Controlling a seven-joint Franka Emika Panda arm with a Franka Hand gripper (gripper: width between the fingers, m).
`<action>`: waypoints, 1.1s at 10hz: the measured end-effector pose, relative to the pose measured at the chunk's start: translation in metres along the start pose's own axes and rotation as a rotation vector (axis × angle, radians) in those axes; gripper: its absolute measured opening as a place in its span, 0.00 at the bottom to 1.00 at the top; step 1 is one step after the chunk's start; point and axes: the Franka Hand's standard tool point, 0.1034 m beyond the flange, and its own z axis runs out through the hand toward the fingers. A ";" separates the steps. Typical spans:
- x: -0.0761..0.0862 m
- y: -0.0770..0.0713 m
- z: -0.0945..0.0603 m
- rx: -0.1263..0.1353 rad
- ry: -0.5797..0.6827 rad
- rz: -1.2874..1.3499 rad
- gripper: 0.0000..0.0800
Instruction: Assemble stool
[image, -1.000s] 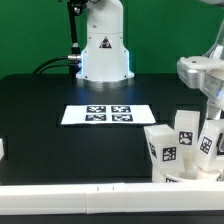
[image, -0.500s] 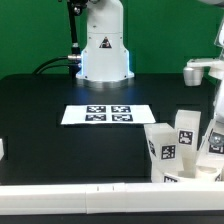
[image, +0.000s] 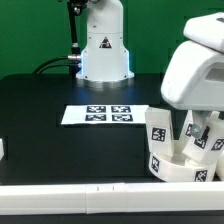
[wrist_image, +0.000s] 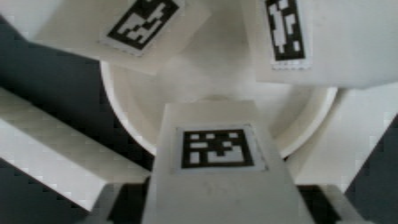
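Exterior view: stool (image: 180, 150) on table (image: 50, 100), near its front edge by border rail (image: 70, 190), to exterior view's right of marker board (image: 108, 114). Round seat (image: 175, 168) flat, legs pointing up, so screw-in work comes from above. Stool legs hide pincer here.

Wrist view: pincer (wrist_image: 214, 190) closed part-way on nearest leg (wrist_image: 217, 150), a finger (wrist_image: 116, 198) each side, likely gripping to turn or seat it. Two other legs (wrist_image: 125, 30) stand beyond on seat.

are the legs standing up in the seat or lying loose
Standing. The legs rise upright from the round seat; the wrist view shows three on it.
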 end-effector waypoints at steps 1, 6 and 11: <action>0.000 -0.001 0.000 0.000 0.000 0.079 0.42; -0.010 0.025 0.009 0.191 -0.109 0.629 0.42; 0.000 0.025 0.011 0.258 -0.098 1.096 0.42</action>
